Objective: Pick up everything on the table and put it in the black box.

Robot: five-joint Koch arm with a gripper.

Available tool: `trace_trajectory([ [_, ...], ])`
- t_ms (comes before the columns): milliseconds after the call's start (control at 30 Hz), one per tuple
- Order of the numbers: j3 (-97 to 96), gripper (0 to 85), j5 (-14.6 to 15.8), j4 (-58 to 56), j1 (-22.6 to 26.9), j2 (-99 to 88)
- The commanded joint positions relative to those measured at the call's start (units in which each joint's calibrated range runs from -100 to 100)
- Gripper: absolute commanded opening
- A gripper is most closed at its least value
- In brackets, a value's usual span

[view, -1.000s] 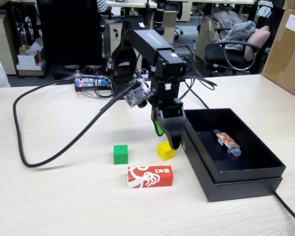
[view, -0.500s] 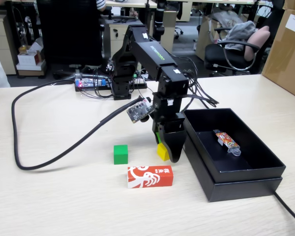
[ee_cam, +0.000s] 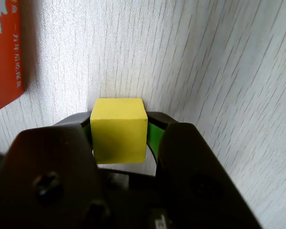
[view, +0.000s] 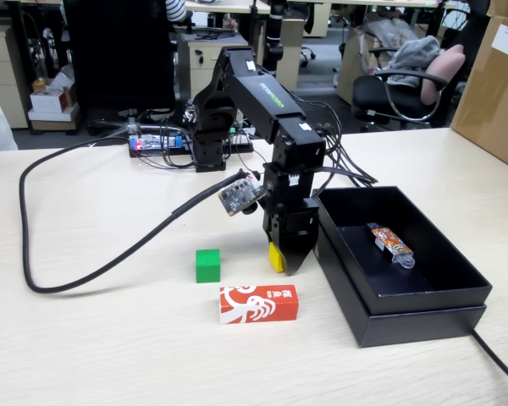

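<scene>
the gripper (ee_cam: 119, 138) is clamped on the yellow cube (ee_cam: 119, 130) low on the table (view: 93, 338) just left of the black box (view: 423, 304), so the grasp step looks done, and next it needs lifting clear of the rim and carrying rightward over the box.

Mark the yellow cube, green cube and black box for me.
yellow cube (ee_cam: 119, 131), wrist view, centre of its front face.
green cube (view: 207, 269), fixed view, front face.
black box (view: 427, 316), fixed view, front outer wall.

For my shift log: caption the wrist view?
Hand closed around the yellow cube on the table, red-orange carton at left.
</scene>
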Motion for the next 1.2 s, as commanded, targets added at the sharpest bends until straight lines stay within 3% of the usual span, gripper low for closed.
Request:
trace_trajectory([
  [0,3.2,14.1,0.0,-2.0,-0.4,-2.4],
  [333,-0.9,14.1,-0.1,-8.2,1.4,-30.8],
  [533,-0.4,14.1,0.0,-8.3,5.6,-40.1],
  [800,5.7,14.1,1.9,-8.2,10.7,-31.7],
  [1167,16.5,14.1,2.1,-8.1,10.6,-11.9],
])
